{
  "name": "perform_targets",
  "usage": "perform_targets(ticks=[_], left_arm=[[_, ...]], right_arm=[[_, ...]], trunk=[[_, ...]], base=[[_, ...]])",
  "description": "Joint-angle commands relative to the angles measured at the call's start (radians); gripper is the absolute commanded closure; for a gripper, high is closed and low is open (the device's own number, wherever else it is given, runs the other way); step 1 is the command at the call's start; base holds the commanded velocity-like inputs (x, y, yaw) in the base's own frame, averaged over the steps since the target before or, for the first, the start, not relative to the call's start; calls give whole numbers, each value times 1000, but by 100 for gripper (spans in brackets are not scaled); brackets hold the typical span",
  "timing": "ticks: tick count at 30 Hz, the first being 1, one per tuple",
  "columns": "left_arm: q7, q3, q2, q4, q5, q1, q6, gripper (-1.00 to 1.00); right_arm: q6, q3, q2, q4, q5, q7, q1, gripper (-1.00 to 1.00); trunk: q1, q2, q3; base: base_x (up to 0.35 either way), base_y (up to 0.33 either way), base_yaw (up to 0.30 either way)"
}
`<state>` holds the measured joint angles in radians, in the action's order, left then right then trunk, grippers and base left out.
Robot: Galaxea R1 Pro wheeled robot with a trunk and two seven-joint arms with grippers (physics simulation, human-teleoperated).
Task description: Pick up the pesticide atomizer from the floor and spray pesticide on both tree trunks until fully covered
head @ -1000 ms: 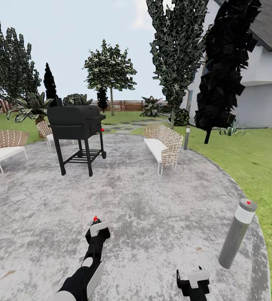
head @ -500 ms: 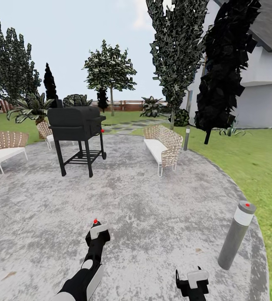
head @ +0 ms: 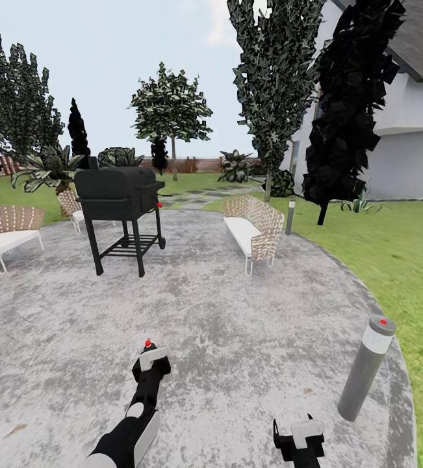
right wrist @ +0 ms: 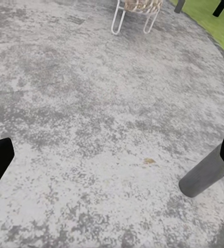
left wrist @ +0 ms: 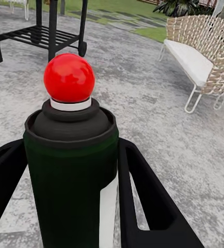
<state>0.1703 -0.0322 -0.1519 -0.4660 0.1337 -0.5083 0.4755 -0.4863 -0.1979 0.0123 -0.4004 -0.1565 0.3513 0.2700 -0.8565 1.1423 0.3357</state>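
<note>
Left wrist view: left tool (left wrist: 65,201) clamps atomizer (left wrist: 70,155) upright between its fingers.

Around me lay a grey mottled patio (head: 237,338) with a black grill (head: 117,188), wicker benches (head: 253,227), a grey bollard (head: 365,367), lawn (head: 399,253) and a white house (head: 406,143) under pale sky
</note>
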Motion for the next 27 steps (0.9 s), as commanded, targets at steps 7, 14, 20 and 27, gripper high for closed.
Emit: perform_targets(ticks=[7, 14, 20, 27], left_arm=[[1, 2, 14, 0, 1, 0, -1, 100], [1, 3, 28, 3, 1, 1, -1, 100], [2, 4, 30, 6, 1, 1, -2, 100], [2, 5, 31, 7, 1, 0, -2, 100]], right_arm=[[0, 1, -1, 0, 0, 0, 0, -100], [0, 3, -10, -1, 1, 1, 1, -100], [0, 8, -27, -1, 5, 8, 28, -100], [1, 30, -66, 0, 10, 15, 57, -100]], trunk=[[27, -49, -22], [54, -98, -44], [77, -140, -63], [104, -189, -85]], base=[[0, 0, 0], [0, 0, 0], [0, 0, 0], [0, 0, 0]])
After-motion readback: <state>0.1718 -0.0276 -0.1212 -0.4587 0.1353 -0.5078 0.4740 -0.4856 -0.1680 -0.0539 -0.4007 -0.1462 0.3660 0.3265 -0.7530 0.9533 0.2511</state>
